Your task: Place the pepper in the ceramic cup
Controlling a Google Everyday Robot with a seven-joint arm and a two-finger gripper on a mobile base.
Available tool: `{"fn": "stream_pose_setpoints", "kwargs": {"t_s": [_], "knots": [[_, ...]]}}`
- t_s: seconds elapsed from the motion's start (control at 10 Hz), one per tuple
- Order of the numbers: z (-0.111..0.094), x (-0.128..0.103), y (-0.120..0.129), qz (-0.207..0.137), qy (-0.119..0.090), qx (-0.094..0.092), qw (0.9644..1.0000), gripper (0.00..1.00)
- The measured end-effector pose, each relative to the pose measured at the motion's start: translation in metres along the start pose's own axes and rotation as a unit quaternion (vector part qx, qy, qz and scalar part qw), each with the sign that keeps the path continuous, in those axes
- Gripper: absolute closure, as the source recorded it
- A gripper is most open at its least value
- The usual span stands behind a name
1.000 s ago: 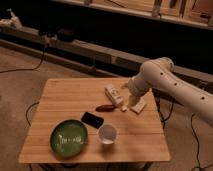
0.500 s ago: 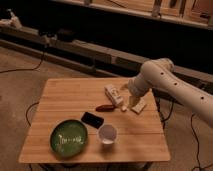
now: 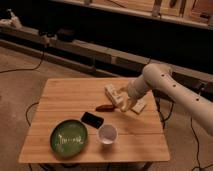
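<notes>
Dark red slender chili pepper (image 3: 104,107): lies flat mid-counter, apart from the cup.
Small round white ceramic cup (image 3: 107,134): upright near the front of the pale wooden counter (image 3: 65,95).
Claw (image 3: 119,100): well above the counter, near the pepper; part open.
Handling: probably light, smooth, slightly soft; best pinched gently across its thicker middle.

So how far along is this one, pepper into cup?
Done: nothing yet; the pepper lies on the table and the cup looks empty. In hand: the gripper is empty, well above the table near the pepper, which is not lifted. Left: grasp, lift, carry to the cup, release.
</notes>
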Motion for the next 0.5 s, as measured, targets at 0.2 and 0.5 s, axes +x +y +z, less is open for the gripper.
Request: {"fn": "stream_pose_setpoints", "kwargs": {"t_s": [0.2,0.5], "knots": [[0.015,0.019,-0.001,0.002,-0.002,-0.017,0.9999,0.35],[0.039,0.031,-0.015,-0.014,-0.011,-0.029,0.9994,0.35]]}}
